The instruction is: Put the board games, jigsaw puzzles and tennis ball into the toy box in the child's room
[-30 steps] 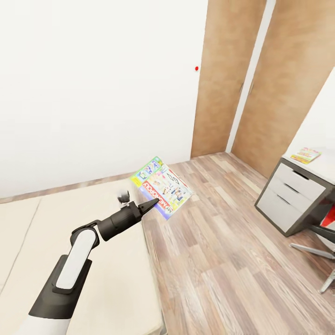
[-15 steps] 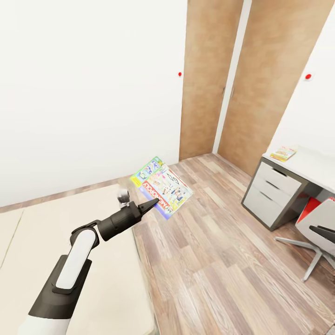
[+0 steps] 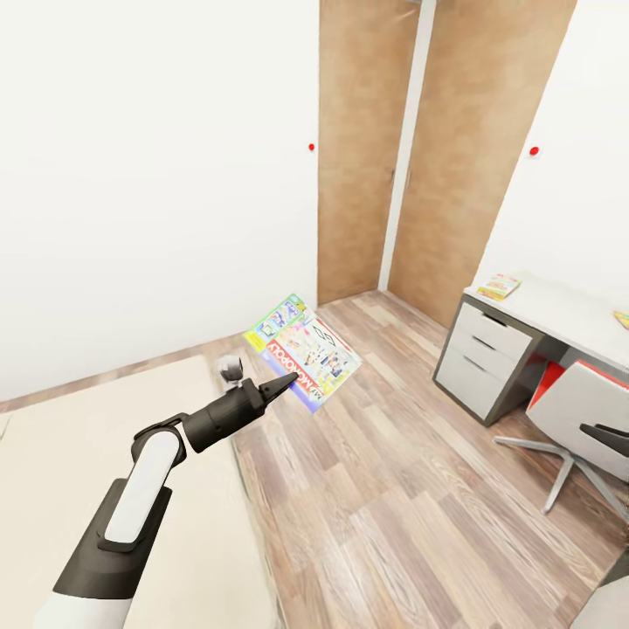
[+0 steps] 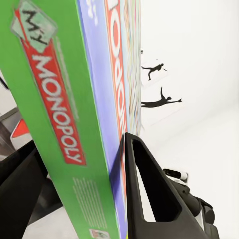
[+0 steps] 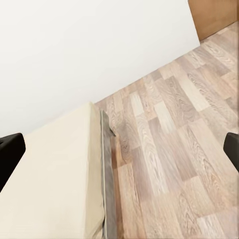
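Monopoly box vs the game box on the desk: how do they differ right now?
The Monopoly box is clamped in the left gripper, in the air and tilted; the small box lies flat on the desk. The Monopoly box looks larger, though it is nearer the camera. Both are flat, colourfully printed boxes.

The Monopoly board game [image 3: 304, 351], a flat white-green box with a red title band, is held tilted in the air over the wood-plank floor. At 3 o'clock, a small colourful game box [image 3: 499, 286] lies flat on the light grey worktop [image 3: 559, 306].
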You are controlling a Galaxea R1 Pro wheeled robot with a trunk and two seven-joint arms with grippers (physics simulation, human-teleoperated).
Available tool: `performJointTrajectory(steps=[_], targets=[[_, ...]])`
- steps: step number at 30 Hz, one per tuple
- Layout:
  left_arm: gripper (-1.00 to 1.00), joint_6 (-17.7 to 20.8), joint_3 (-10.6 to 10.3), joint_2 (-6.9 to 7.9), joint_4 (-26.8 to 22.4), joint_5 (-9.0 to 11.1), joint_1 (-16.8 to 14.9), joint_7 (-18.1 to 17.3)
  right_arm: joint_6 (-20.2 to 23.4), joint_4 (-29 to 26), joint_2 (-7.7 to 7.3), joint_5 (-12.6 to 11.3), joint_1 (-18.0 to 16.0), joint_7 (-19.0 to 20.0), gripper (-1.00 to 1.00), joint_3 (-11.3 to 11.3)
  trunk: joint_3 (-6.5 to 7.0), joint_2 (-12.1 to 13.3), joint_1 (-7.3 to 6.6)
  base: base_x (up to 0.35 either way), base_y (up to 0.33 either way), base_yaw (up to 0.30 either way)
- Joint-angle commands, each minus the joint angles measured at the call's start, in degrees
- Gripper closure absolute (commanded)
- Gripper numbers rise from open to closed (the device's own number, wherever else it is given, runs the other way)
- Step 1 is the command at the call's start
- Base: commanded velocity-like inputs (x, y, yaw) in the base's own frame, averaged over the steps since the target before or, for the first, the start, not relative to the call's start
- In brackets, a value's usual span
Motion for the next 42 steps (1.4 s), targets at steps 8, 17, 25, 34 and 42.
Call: performJointTrajectory(steps=[8, 17, 25, 34, 42], targets=[[1.00, 0.20, 0.06, 0.05, 0.01, 0.11, -0.01, -0.15, 0.10, 0.20, 0.37, 0.28, -0.09, 0.11, -1.00, 0.12, 0.08, -0.07, 0.02, 0.000, 0.000, -0.049], [1.00, 0.18, 0.01, 0.64, -0.02, 0.18, 0.06, -0.61, -2.35, 0.89, 2.10, 0.43, -0.09, 0.08, -1.00, 0.13, 0.12, -0.07, 0.02, 0.000, 0.000, -0.011], [1.00, 0.15, 0.06, 0.84, 0.01, 0.19, 0.08, -0.83, -2.60, 0.63, 2.74, 0.44, -0.09, 0.16, -1.00, 0.09, 0.13, -0.07, 0.02, 0.000, 0.000, -0.002], [1.00, 0.11, 0.08, 1.12, 0.04, 0.23, 0.09, -0.92, -2.44, 0.46, 2.93, 0.45, -0.09, 0.12, -1.00, 0.17, 0.27, -0.07, 0.02, 0.000, 0.000, -0.066], [1.00, 0.10, 0.10, 1.24, 0.06, 0.27, 0.09, -1.14, -2.39, 0.43, 2.96, 0.41, -0.09, 0.11, -1.00, 0.23, 0.59, -0.07, 0.02, 0.000, 0.000, -0.200]])
